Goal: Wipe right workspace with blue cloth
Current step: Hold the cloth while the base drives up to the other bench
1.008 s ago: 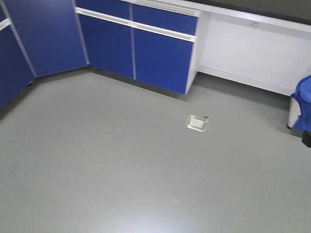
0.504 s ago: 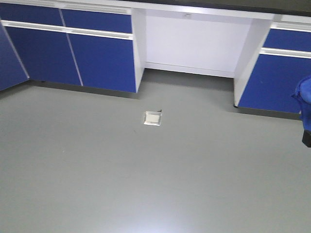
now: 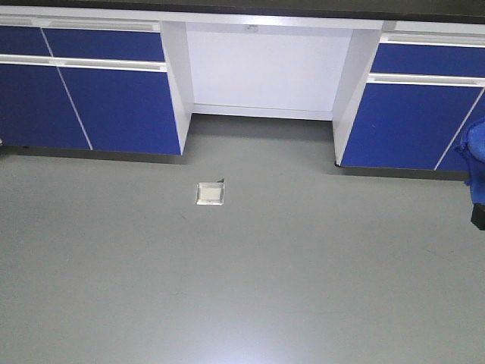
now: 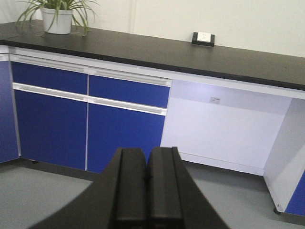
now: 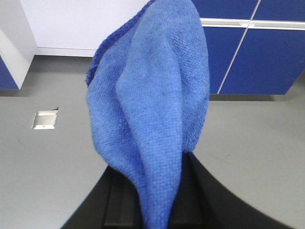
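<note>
right gripper (image 5: pixel 150 206) is pinching the blue cloth (image 5: pixel 152 105), left gripper (image 4: pixel 147 183) sitting pressed together; approach step, seemingly; next is pressing cloth onto benchtop (image 4: pixel 157 53) beside socket box (image 4: pixel 203 38).

The cloth (image 5: pixel 152 109) sits in the right gripper (image 5: pixel 157 195), over its fingers; a floor plate (image 5: pixel 45 119) lies ahead-left. Beyond the left gripper (image 4: pixel 146 181), the benchtop (image 4: pixel 157 53) carries a socket box (image 4: pixel 203 38), with a plant (image 4: pixel 57 14) further left.

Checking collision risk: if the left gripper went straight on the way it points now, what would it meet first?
Probably the blue cabinet door below the black benchtop, close to the white knee recess. Between the left gripper, jaws together, and that door only open air shows; depth is hard to judge.
</note>
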Tool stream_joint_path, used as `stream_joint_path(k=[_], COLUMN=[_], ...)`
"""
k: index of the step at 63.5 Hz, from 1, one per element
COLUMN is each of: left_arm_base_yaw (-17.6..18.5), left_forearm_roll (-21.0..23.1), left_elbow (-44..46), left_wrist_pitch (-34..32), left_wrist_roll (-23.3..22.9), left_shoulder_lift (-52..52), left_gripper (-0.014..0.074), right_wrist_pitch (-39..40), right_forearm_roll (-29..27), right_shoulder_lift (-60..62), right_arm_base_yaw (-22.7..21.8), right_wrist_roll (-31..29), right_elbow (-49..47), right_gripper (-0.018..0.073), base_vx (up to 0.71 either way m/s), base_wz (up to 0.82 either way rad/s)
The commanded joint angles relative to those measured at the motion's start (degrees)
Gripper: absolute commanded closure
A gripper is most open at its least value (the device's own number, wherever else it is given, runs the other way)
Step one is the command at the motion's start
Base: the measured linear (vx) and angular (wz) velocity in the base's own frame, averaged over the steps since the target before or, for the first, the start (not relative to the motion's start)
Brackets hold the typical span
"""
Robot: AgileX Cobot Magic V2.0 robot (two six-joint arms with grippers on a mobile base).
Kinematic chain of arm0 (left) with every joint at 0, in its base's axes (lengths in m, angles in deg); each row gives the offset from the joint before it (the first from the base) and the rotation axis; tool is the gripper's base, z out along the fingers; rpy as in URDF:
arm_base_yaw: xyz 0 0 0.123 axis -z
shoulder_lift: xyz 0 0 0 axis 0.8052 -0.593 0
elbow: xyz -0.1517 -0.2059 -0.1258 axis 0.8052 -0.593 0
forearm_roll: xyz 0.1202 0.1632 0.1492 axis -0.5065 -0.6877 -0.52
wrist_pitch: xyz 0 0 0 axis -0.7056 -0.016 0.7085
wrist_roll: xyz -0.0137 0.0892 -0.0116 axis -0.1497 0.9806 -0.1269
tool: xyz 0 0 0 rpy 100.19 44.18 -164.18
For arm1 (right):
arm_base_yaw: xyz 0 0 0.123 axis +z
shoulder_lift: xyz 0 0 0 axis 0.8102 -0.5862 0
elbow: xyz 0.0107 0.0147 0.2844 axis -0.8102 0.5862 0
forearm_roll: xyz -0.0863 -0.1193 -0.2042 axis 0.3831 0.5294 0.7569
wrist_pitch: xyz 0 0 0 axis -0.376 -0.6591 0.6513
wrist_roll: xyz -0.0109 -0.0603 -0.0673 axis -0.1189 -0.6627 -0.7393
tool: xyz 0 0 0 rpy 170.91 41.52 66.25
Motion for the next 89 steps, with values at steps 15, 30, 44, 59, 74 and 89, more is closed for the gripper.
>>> stream_joint_path(k=[15, 30, 44, 59, 74, 89], left_arm_base_yaw=[0.0, 0.0, 0.0, 0.0, 0.0, 0.0], left_forearm_roll=[0.4, 0.4, 0.4, 0.4, 0.4, 0.4], left_elbow=[-1.8, -1.8, -1.8, -1.8, -1.8, -1.8], left_wrist_pitch=[-4.8, -4.8, -4.8, -4.8, -4.8, -4.8], left_wrist_roll=[-0.5, -0.5, -0.5, -0.5, -0.5, -0.5], left_shoulder_lift=[0.9, 0.9, 0.9, 0.9, 0.9, 0.9], left_gripper=[0.0602, 0.0602, 0.0602, 0.0602, 0.0602, 0.0602], right_wrist_pitch=[4.1, 4.1, 4.1, 4.1, 4.1, 4.1], right_forearm_roll=[1.0, 1.0, 1.0, 1.0, 1.0, 1.0], right_shoulder_lift=[0.2, 0.2, 0.2, 0.2, 0.2, 0.2], right_arm_base_yaw=[-0.2, -0.2, -0.2, -0.2, -0.2, -0.2], right_wrist_roll=[-0.1, -0.1, -0.1, -0.1, -0.1, -0.1], right_elbow=[-1.5, -1.5, -1.5, -1.5, -1.5, -1.5], right_gripper=[0.0567, 0.0567, 0.0567, 0.0567, 0.0567, 0.0567], base_vx=[0.14, 0.2, 0.27, 0.32, 0.36, 0.37], base_wz=[-0.16, -0.06, 0.04, 0.06, 0.01, -0.06])
